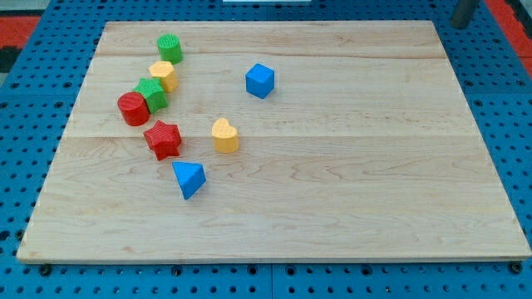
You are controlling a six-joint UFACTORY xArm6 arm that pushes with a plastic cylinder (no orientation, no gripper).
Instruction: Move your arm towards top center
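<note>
My tip (460,25) shows at the view's top right corner, just off the wooden board's (349,208) top right edge, far from every block. A blue cube (259,80) sits left of the board's centre, near the top. A green cylinder (169,47), a yellow block (163,75), a green block (152,94) and a red cylinder (132,109) form a close column at the upper left. Below them lie a red star (163,139), a yellow heart (224,135) and a blue triangle (189,178).
The board rests on a blue perforated base (25,149) that surrounds it on all sides. A red strip (33,25) runs along the view's top left.
</note>
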